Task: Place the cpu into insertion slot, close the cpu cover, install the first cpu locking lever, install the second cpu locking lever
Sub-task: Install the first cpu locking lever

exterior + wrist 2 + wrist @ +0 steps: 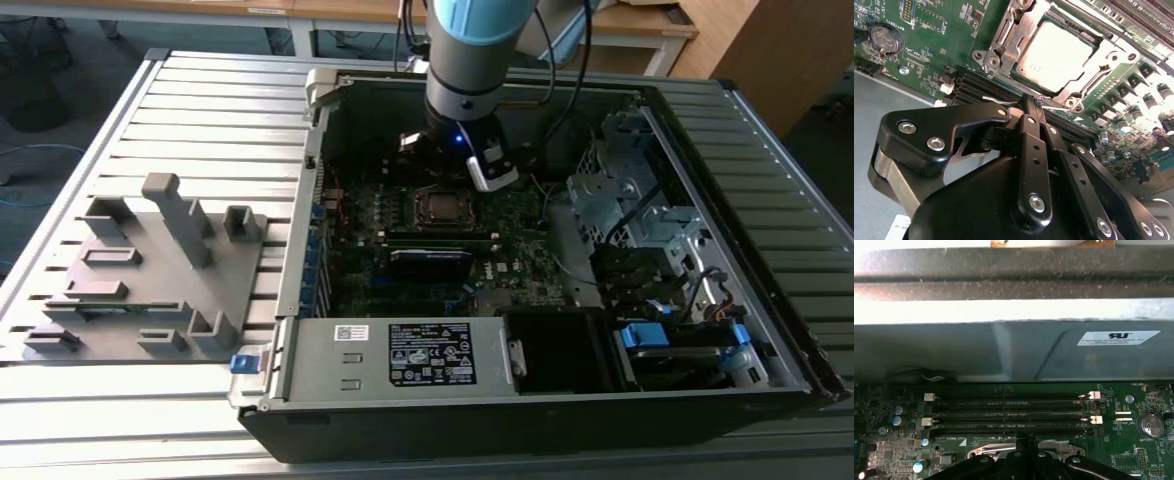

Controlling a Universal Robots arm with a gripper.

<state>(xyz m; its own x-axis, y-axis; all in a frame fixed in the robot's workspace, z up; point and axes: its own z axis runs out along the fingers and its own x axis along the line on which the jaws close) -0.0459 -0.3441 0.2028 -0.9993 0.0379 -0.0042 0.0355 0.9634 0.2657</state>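
The cpu (1056,55), a flat square chip with a pale grey top, lies in its socket on the green motherboard (929,30). The cpu cover (1004,40), a silvery metal frame, lies flat around it, and the chip shows through its window. My gripper (1033,102) is shut, its black fingers (1029,135) pressed together, with the tips just off the socket's edge. A thin wire locking lever (999,101) runs past the tips; I cannot tell whether it is pinched. In the exterior view the gripper (486,182) hangs just beside the cpu (438,206), toward that view's top.
The open computer case (747,120) walls in the board. Memory slots (1014,415) and the case's grey wall (1004,355) lie beyond the fingertips (1023,442). A coin battery (885,39) sits on the board. A grey power box (400,352) and drive cages (627,200) crowd the case. A grey fixture plate (147,270) stands outside.
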